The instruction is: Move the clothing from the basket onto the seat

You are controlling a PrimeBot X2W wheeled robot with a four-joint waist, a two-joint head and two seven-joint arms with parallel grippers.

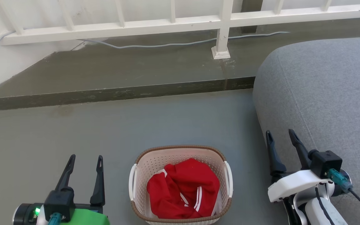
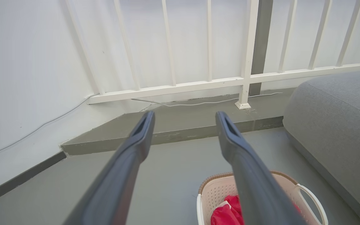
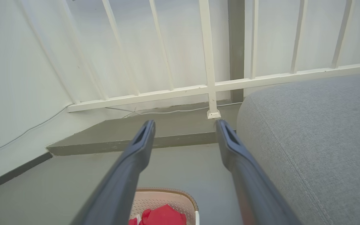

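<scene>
Since the clothing (image 1: 183, 187) lies bunched inside the basket (image 1: 155, 162) on the floor (image 1: 105, 131), between the two arms and nearer than either pair of fingertips, the coming reach looks to turn on moving inward and down. That means going right for the left fingers (image 1: 98, 184) and left for the right fingers (image 1: 273, 157). The red heap is crumpled, with white stripes showing toward its near right side, and offers no clear long axis to line up with. Neither arm seems markedly nearer. The right one stands between the basket and the seat (image 1: 323, 93), which fills the right of the scene, so I judge it better placed for the carry. Both pairs of fingers are spread wide, point toward the far railing (image 1: 223, 18), and neither hold nor touch anything. None of the clothing lies on the seat yet.
</scene>
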